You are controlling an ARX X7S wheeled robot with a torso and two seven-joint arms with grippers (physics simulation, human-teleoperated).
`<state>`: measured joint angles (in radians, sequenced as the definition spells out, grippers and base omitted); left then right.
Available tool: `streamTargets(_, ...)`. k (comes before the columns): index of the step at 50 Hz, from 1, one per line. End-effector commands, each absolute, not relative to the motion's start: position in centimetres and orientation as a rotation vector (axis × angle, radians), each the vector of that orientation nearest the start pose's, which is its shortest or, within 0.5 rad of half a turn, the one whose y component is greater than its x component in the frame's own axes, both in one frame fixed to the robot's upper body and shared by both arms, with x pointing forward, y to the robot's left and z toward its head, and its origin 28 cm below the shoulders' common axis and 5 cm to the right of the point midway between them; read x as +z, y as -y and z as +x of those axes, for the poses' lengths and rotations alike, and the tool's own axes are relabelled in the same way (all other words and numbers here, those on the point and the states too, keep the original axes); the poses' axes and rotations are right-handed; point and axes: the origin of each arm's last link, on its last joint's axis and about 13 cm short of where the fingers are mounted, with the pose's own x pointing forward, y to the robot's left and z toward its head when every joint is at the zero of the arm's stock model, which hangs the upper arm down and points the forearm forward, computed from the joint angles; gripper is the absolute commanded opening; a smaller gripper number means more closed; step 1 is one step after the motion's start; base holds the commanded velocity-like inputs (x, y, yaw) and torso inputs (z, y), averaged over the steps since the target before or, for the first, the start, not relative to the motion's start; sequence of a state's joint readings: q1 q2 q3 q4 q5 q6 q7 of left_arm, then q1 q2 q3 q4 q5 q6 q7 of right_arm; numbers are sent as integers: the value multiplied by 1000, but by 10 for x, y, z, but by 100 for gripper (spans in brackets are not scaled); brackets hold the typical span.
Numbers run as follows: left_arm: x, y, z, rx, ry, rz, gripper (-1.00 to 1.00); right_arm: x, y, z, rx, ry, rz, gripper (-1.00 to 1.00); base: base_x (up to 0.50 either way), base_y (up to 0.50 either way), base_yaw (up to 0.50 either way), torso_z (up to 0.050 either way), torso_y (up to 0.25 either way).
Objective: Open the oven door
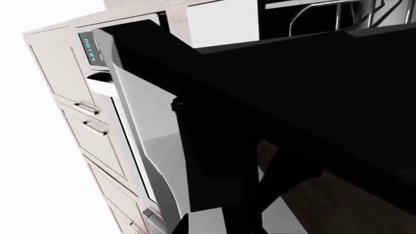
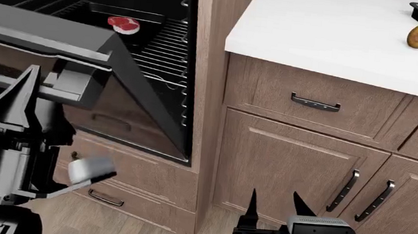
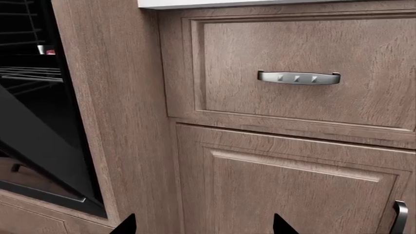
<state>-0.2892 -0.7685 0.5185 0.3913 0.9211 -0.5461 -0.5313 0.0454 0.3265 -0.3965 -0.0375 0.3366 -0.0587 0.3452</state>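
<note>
Oven door (image 2: pixel 130 95) hangs half-lowered by the left gripper (image 2: pixel 18 104), whose grip I cannot make out, so it could slip and swing loose.

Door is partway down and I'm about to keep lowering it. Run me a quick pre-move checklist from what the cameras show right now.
1. Oven door partly open, not yet fully down: ok.
2. Left claw at the door's top edge: ok; grip on the handle: cannot tell.
3. Right claw open, apart from the cabinet doors: ok.
4. Oven racks and tray inside, behind the door: ok.
5. Drawer below shut, out of the swing: ok.
</note>
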Motion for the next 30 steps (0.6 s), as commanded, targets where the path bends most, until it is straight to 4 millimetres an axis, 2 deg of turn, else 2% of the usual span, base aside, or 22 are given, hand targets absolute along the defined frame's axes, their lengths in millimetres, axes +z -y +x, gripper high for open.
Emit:
streamTargets(1,164,-329,233,712,653,1492,-100,20,95,206,40,5,20,100,-2,6,9,0,0)
streamTargets(9,147,-328,232,692,637,1501,-100,20,95,206,40,6,18,100,-1,2,4,1,1)
streamTargets(30,136,-327,218,619,588,1517,-100,20,95,205,41,7,14,100,-1,2,3,0,0)
